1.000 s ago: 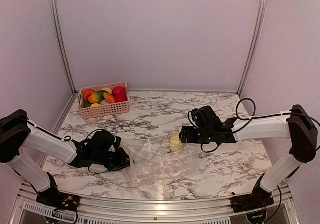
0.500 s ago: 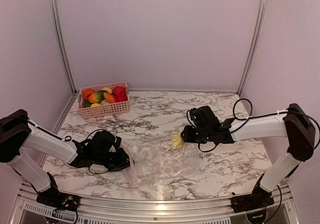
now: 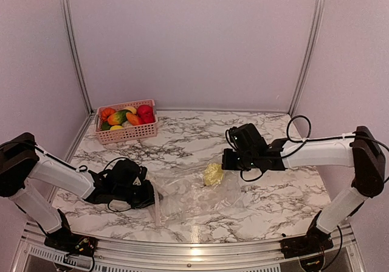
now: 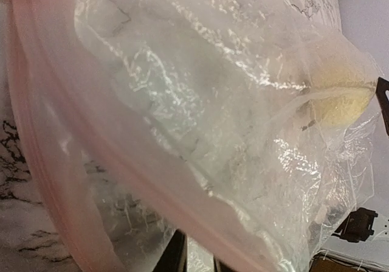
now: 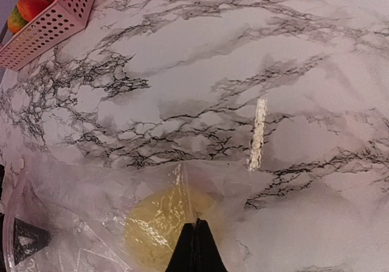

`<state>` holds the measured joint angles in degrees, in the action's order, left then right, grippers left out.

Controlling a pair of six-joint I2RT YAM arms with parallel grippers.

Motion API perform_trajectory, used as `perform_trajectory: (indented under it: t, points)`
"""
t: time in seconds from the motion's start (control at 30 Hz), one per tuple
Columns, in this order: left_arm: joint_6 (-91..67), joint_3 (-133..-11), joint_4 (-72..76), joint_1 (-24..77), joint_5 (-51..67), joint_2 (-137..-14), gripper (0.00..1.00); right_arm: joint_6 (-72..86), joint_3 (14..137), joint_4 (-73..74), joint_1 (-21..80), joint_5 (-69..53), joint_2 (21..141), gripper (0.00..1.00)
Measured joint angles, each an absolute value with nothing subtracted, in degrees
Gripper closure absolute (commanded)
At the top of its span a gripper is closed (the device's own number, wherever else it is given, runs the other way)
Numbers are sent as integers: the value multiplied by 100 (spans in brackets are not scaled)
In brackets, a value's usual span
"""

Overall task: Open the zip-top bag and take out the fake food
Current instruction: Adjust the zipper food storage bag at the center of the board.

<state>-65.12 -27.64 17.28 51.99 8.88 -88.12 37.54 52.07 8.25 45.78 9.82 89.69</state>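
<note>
Right hand (image 3: 223,161) has edged rearward, pinching zip-top bag (image 3: 188,197) film over fake food (image 3: 213,174).

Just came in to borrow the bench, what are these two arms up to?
Both work on a clear zip-top bag on the marble table. The right gripper is pinched shut on its plastic beside a yellow fake food piece inside it. The left gripper sits at the zip-strip end; its grip is hidden. More toy fruits lie in the pink basket behind.
</note>
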Motion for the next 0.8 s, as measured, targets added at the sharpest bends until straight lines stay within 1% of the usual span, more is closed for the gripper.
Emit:
perform_trajectory:
  t: [0.2,0.47,0.8]
  points:
    - [-6512,-2727,1730,5199,847,-8866,85,3721,5540,1107,4786,1100,8630,100]
    - [-6512,-2696,1791,5203,792,-8877,85,3669,5677,1380,4941,1216,8241,100]
    - [-6517,-2681,2032,5207,786,-9000,85,3612,5916,1678,5094,1299,7985,100]
